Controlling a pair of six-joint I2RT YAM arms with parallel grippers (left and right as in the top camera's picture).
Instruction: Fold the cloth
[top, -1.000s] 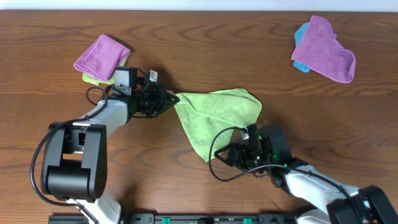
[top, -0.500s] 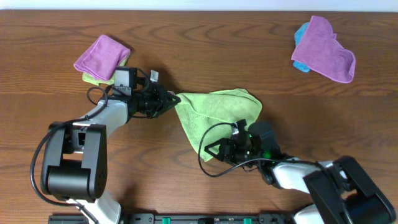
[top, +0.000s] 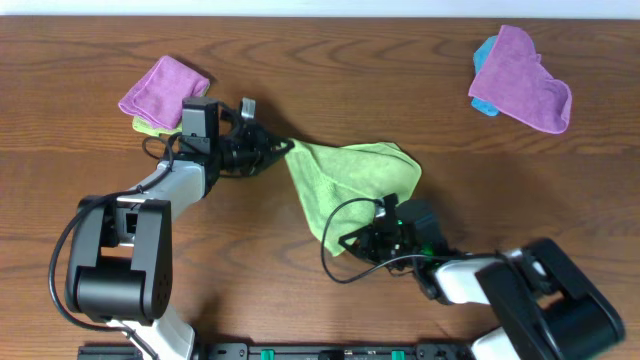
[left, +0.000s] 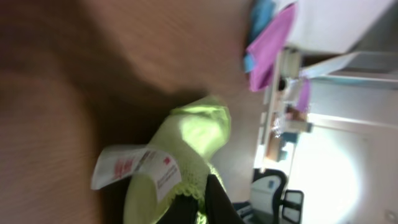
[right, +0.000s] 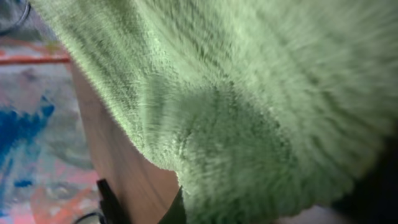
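Overhead, the cloth (top: 352, 185) sits mid-bench (top: 300, 50), drawn into a rough triangle. The left tool (top: 283, 152) is pressed together on its far-left corner, and the right tool (top: 350, 243) is pinching the near tip. The left wrist view adds what the top view can't: a white tag (left: 134, 168) hangs at the gripped edge, right beside the dark finger (left: 217, 202). Far off in that view, a purple cloth (left: 272, 43) lies over a blue cloth (left: 258, 17). The right wrist view shows mostly blurred green pile, with a strip of bench edge below it and a paint-stained surface at the left.
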